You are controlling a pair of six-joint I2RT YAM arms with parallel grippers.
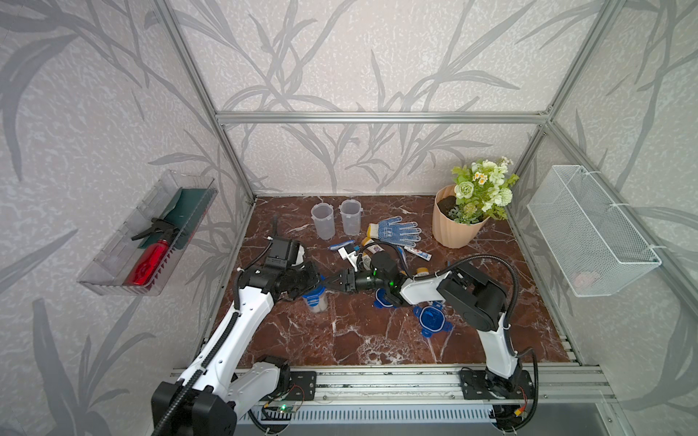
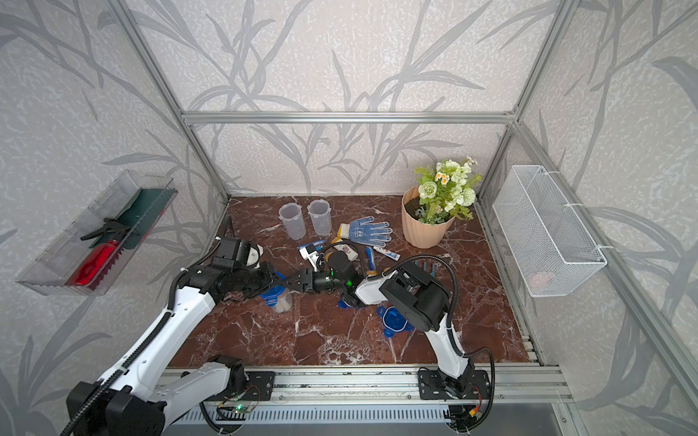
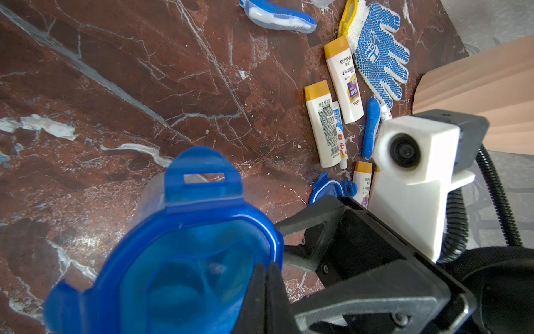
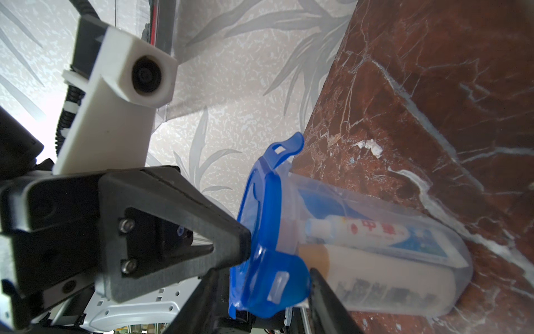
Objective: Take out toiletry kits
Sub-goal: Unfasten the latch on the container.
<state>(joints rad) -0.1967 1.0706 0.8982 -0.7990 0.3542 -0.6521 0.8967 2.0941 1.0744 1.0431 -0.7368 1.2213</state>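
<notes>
A clear cup (image 1: 316,302) (image 2: 281,300) with a blue lid (image 3: 187,245) stands left of centre on the marble table. Through its wall (image 4: 375,202) I see a toothpaste tube (image 4: 375,234) and a gold-capped white bottle (image 4: 375,277). My left gripper (image 3: 267,270) (image 1: 319,281) is shut with nothing between its fingers, its tip resting on the lid's top. My right gripper (image 4: 263,277) (image 1: 329,283) reaches in from the right, its jaws part open around the lid's clip tab. Loose bottles (image 3: 344,84) (image 3: 320,124), toothbrushes (image 3: 277,16) (image 3: 371,127) and another toothpaste tube (image 3: 338,133) lie mid-table.
Two empty clear cups (image 1: 323,221) (image 1: 350,216) stand at the back. Two loose blue lids (image 1: 432,315) (image 1: 385,298) lie under the right arm. A blue-dotted glove (image 1: 396,229) and a flower pot (image 1: 457,222) are at the back right. A wire basket (image 1: 589,230) hangs on the right wall.
</notes>
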